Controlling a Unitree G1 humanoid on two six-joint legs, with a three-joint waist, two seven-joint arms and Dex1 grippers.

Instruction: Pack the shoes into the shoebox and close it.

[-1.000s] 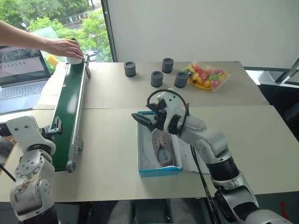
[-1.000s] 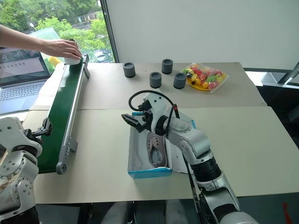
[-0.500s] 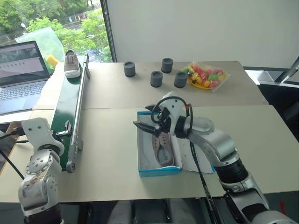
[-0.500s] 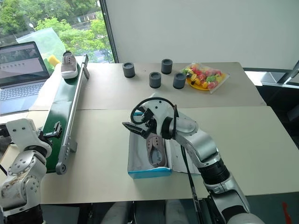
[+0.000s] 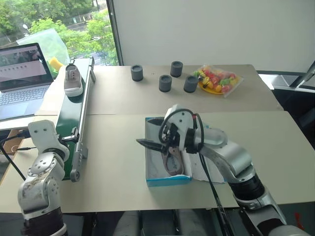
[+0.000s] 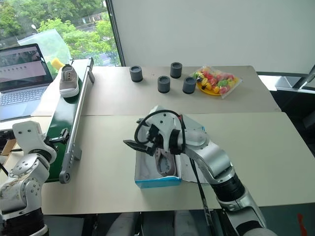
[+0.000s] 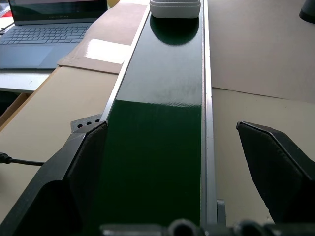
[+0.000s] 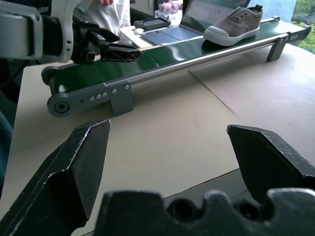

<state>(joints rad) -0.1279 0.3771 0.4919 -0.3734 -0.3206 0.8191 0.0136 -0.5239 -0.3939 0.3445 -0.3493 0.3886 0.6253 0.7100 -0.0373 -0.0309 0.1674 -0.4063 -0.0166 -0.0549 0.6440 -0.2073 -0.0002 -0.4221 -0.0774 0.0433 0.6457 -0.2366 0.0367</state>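
Here the right end effector (image 5: 147, 143) hovers wide open, empty, above the shoebox (image 5: 167, 180).

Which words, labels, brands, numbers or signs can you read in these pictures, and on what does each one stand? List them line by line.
Nothing can be read.
Laptop: lines of text show on the screen, too small to read.
Shoebox: no print shows on its turquoise walls.
Shoe on the conveyor belt: no brand mark can be made out.
Bag of sweets: wrappers too small to read.
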